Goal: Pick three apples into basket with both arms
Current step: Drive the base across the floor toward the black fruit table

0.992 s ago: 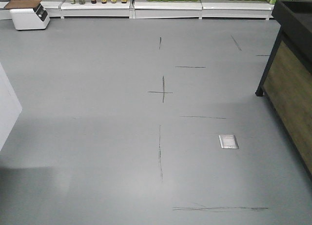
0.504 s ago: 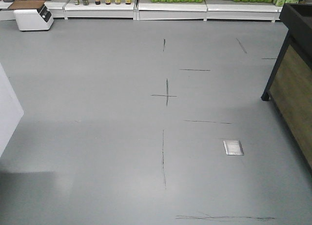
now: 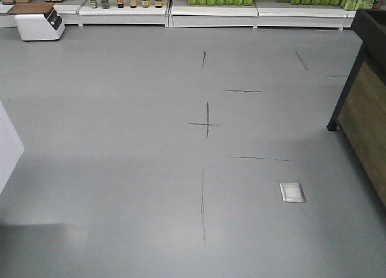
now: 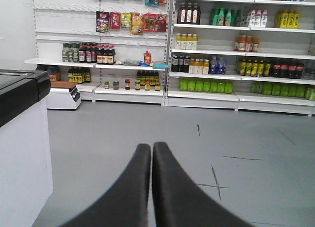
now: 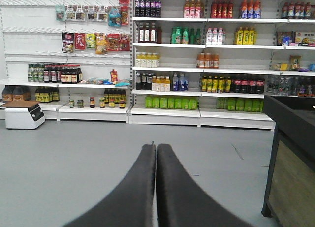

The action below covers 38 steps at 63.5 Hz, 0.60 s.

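No apples and no basket show in any view, so where they are cannot be told from here. The left tool (image 4: 151, 148) is pressed together and holds nothing, pointing over open floor (image 3: 108, 169) toward the shelves (image 4: 202, 94). The right tool (image 5: 156, 148) is the same, pressed together and empty. A dark-framed wooden bench (image 3: 365, 118) stands at the right edge. Its top is cut off, so the fruit may lie there, but that is a guess.

Over the last second the cross (image 3: 207, 122) and the metal plate (image 3: 292, 192) on the floor have slid down and slightly right in the front view, and the bench has drifted further toward the frame edge. That suggests the base is rolling forward, perhaps turning a little left. The task looks to be at the travel stage, with picking not begun. The arms likely have nothing to do until fruit and basket come into sight.
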{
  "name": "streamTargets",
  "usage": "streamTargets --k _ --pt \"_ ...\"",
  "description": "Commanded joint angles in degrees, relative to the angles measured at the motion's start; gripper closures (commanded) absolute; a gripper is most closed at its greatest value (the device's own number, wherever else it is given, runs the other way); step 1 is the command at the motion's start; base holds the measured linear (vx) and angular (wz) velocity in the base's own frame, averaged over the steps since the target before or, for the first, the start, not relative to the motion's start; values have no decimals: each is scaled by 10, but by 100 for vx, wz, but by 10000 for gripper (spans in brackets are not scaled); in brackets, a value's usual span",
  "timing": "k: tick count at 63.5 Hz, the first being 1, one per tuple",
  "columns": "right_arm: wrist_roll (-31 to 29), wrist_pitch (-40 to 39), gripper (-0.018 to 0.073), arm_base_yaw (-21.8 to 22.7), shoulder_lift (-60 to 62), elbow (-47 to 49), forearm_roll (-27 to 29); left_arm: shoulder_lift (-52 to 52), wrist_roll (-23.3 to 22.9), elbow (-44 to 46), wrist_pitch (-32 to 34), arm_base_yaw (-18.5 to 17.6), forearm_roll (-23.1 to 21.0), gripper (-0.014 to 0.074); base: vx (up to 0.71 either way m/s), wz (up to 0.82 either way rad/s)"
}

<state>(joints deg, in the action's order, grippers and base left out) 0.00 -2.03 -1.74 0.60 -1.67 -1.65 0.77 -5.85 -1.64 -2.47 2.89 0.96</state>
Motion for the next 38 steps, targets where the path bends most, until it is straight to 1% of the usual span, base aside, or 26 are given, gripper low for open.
streamTargets --k 1,38 --pt "0 -43 568 1 0 -7 -5 -4 -4 -10 43 -1 -5 603 13 -1" --pt "0 -43 568 1 0 -7 -5 -4 -4 -10 43 -1 -5 603 13 -4"
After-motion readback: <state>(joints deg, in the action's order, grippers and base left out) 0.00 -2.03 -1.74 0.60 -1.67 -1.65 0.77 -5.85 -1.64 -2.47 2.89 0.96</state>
